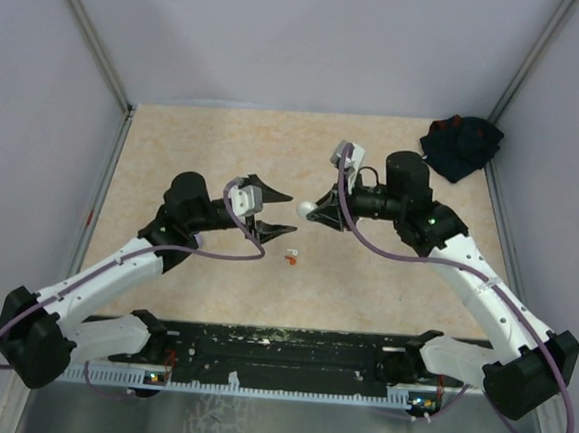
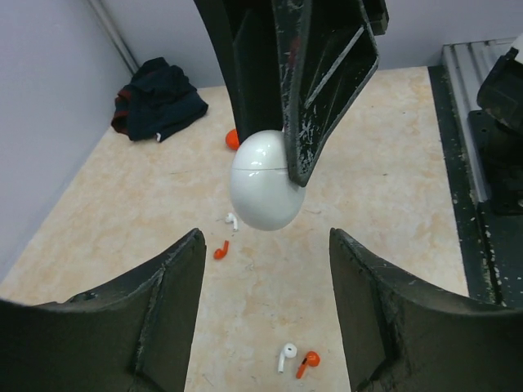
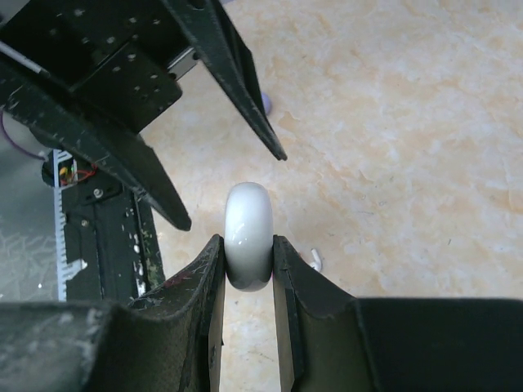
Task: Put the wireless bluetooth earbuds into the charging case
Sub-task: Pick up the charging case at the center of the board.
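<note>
Your right gripper [image 3: 248, 242] is clamped on the white case [image 2: 261, 184] and holds it in the air above the table [image 2: 384, 163]. The case is closed, with its seam showing as a thin line. It is egg-shaped. Its long axis runs along the right fingers, and its rounded end points out past their tips toward your left gripper [image 2: 265, 233]. The fingers press its two broad faces, so the right wrist view shows it edge-on.

Your left gripper is open and empty. The case lies straight ahead of it, in line with the gap between its fingers, but the fingers are not yet around it and do not touch it. The next move likely turns on that line-up, since the part above the seam sits up between the right fingers.

The earbuds lie loose on the table below both grippers. A white one [image 2: 285, 357] and an orange one [image 2: 307, 363] lie flat, side by side, with stems pointing back toward the left gripper. Another white [image 2: 231, 219] and orange [image 2: 221, 250] lie farther on. The right arm looks nearer to them.
</note>
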Controlling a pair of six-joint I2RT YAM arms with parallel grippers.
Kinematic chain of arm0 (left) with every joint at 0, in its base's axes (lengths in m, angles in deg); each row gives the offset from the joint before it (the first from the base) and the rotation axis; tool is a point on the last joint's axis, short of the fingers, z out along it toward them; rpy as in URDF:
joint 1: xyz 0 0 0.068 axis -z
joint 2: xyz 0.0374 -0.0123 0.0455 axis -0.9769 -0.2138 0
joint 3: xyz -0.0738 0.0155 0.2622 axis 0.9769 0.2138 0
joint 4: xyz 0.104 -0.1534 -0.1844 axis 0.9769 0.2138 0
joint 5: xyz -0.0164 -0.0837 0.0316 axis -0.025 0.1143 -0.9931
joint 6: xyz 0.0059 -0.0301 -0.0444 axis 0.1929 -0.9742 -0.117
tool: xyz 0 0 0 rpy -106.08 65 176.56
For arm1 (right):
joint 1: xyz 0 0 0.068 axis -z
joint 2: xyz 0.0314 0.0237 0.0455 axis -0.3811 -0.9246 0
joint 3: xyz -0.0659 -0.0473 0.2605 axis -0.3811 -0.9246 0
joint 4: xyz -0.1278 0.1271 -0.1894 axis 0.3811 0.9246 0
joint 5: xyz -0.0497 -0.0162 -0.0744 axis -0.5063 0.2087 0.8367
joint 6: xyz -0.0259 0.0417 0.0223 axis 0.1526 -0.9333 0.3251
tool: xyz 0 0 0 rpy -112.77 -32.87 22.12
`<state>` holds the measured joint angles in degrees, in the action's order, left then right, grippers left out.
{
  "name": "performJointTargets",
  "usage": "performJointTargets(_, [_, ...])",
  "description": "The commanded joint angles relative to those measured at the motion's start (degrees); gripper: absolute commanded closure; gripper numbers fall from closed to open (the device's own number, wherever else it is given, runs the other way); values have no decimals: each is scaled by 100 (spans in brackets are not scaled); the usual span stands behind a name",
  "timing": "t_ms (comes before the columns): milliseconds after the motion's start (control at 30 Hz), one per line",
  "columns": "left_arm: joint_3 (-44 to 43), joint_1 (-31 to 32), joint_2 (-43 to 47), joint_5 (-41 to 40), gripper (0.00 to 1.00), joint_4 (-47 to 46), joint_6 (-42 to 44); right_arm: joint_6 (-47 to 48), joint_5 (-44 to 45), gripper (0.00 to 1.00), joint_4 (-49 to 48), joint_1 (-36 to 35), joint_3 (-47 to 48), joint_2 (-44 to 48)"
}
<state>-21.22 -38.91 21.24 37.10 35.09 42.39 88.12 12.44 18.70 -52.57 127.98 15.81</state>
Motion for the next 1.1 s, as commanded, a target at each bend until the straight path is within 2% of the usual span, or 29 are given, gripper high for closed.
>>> performJointTargets(0, [-236, -296, -220, 1071, 34, -159, -768, 740, -543, 100, -140, 47, 314, 126])
performJointTargets(200, [-425, -438, -550, 1608, 37, -163, -1330, 1101, -870, 100, -180, 47, 483, -59])
performJointTargets(367, [-470, -739, -721, 2083, 40, -544, -2047, 1623, -1020, 100, 162, 47, 721, -184])
performJointTargets(667, [-340, -855, -593, 2053, 42, -430, -1875, 2038, -1124, 100, 1069, -133, 1383, -766])
performJointTargets(1067, [-172, -907, -614, 2211, 47, -800, -1976, 2326, -884, 100, 1552, -429, 1642, -1086])
